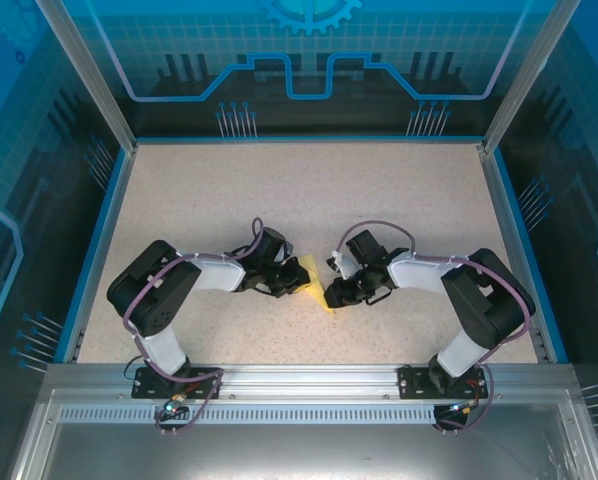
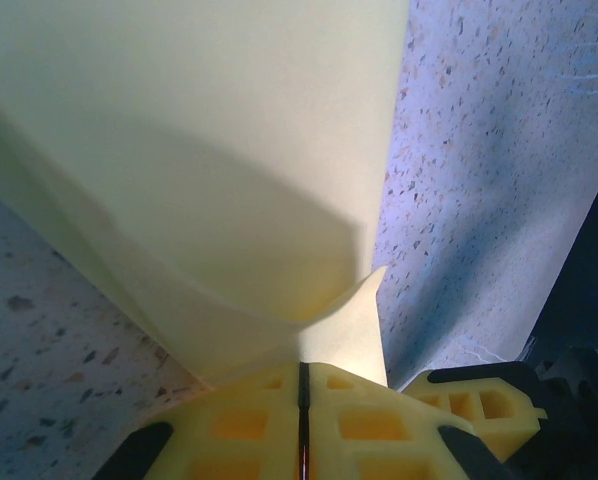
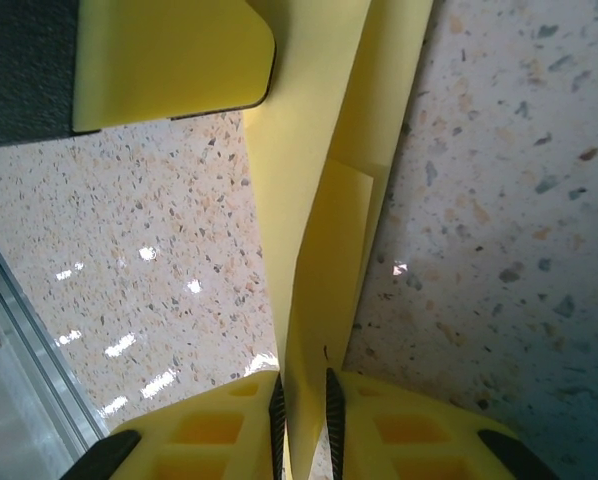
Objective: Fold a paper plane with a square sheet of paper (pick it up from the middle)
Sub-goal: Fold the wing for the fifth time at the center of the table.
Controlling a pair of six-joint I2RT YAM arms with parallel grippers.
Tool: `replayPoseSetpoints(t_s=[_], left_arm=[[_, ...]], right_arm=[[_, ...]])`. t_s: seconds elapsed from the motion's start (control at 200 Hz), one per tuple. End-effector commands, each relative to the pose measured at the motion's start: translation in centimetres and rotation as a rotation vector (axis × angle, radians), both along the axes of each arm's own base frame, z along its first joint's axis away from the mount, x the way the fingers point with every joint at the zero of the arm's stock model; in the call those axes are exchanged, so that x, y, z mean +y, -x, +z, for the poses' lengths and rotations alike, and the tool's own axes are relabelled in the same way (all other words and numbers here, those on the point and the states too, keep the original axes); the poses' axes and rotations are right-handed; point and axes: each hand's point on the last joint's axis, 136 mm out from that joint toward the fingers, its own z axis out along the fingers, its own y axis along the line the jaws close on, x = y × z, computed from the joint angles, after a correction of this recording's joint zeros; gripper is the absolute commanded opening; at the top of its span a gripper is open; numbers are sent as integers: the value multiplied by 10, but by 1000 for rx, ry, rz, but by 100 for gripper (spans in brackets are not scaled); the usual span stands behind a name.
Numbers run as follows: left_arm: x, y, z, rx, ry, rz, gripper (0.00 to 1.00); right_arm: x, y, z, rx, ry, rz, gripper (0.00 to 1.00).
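From above, I see the left tool [image 1: 295, 282] and right tool [image 1: 333, 291] hiding most of the square sheet of paper [image 1: 328, 299]; both wrist views cut it at the upper edge.

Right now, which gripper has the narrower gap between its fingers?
The left gripper: its fingers meet on the yellow paper; the right gripper shows a slim gap.

Pale yellow square sheet of paper [image 2: 199, 150] pinched at its lower edge by left gripper [image 2: 302, 388], jaws pressed together; paper buckles above the pinch. Speckled table [image 2: 479, 200] beneath.
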Motion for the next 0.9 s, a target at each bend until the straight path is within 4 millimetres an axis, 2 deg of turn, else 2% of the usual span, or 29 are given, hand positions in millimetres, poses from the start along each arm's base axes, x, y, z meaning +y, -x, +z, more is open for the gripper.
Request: replayPoseSetpoints(t_s=[0.0, 0.15, 0.37, 0.555, 0.895], left_arm=[[1, 1, -1, -2, -16, -3, 10], [1, 1, -1, -2, -16, -4, 10], [2, 1, -1, -2, -20, -1, 10], [3, 2, -2, 3, -23, 6, 10], [4, 2, -3, 1, -26, 8, 10]], right_arm=[[4, -4, 12, -34, -12, 8, 21], [5, -5, 13, -34, -14, 7, 20], [9, -1, 13, -30, -24, 26, 9], [13, 10, 4, -13, -9, 64, 8], [13, 9, -7, 8, 7, 52, 8]])
